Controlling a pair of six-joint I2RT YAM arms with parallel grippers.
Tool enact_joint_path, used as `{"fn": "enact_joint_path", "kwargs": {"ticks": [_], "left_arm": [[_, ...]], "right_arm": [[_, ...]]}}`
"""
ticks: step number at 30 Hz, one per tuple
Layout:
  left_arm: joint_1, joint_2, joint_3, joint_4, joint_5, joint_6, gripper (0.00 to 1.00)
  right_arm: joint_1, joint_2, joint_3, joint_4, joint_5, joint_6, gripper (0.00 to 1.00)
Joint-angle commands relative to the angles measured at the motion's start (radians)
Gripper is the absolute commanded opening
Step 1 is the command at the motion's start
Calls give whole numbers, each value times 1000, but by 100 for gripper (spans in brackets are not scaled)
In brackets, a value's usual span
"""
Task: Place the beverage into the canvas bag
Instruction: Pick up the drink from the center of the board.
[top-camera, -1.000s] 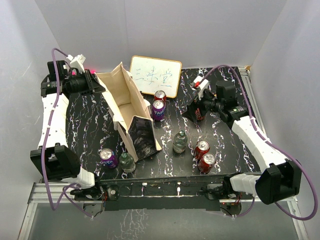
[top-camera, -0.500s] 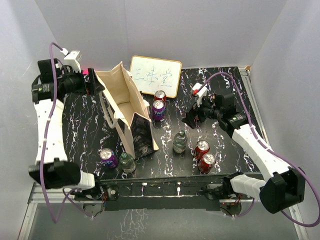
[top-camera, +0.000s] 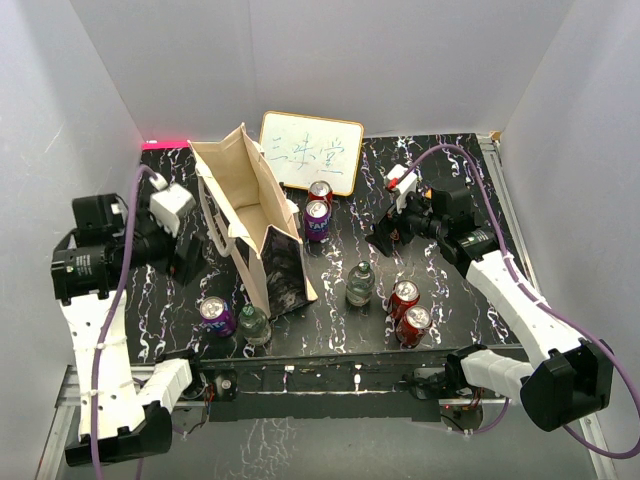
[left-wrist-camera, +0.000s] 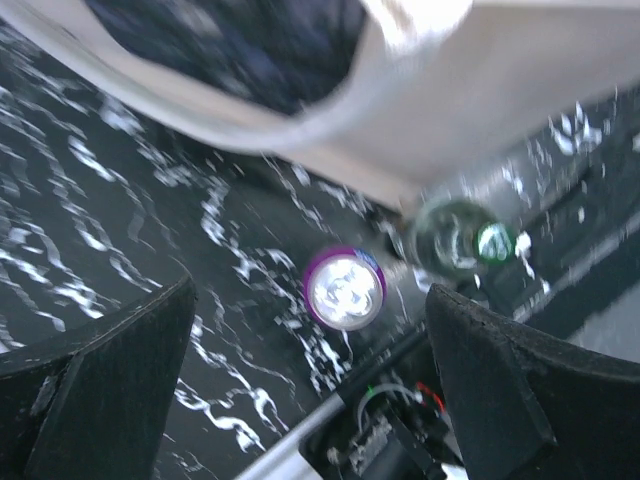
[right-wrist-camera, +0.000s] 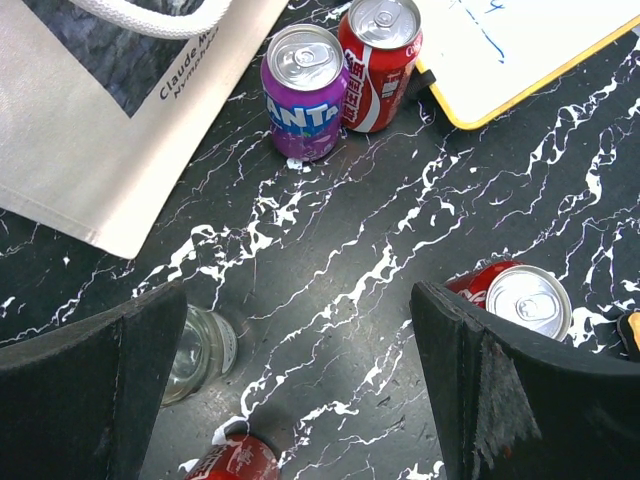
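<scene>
Left claw (left-wrist-camera: 310, 292) gapes wide and empty above the purple can (left-wrist-camera: 345, 288) beside the open canvas bag (top-camera: 255, 225). My right claw (right-wrist-camera: 298, 290) hangs equally open, holding nothing. No drink I see has left the desk (top-camera: 170, 190), so I judge grasping and bagging are all left.

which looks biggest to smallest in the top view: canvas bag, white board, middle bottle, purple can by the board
1. canvas bag
2. white board
3. middle bottle and purple can by the board: these look about alike, too close to rank
</scene>
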Motion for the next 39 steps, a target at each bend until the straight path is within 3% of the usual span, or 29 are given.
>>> {"fn": "enact_joint_path", "kwargs": {"ticks": [1,6,18,24,29,35,37,39], "left_arm": [[2,-55,-162,-111,-29,260,97],[2,-70,-304,-56,-65,362,97],[-10,-35,-482,92,-40,426,97],[-94,21,-514,160,-58,394,97],[-245,37,-538,249,-116,280,87],[-259,50,-549,267,-151,271,74],[-259,49,-547,264,-168,270,72],[-260,43,-543,262,-184,263,77]], "right_arm": [[-7,-40,-7,65,20,2,98],[-14,-46,-12,68,20,2,98],[-27,-30,-23,80,27,4,98],[-28,-11,-22,83,32,4,98],[-31,-2,-25,83,40,2,98],[-34,-7,-37,87,44,3,98],[-35,-7,-37,87,41,3,98],[-37,-7,-37,89,41,4,98]]}}
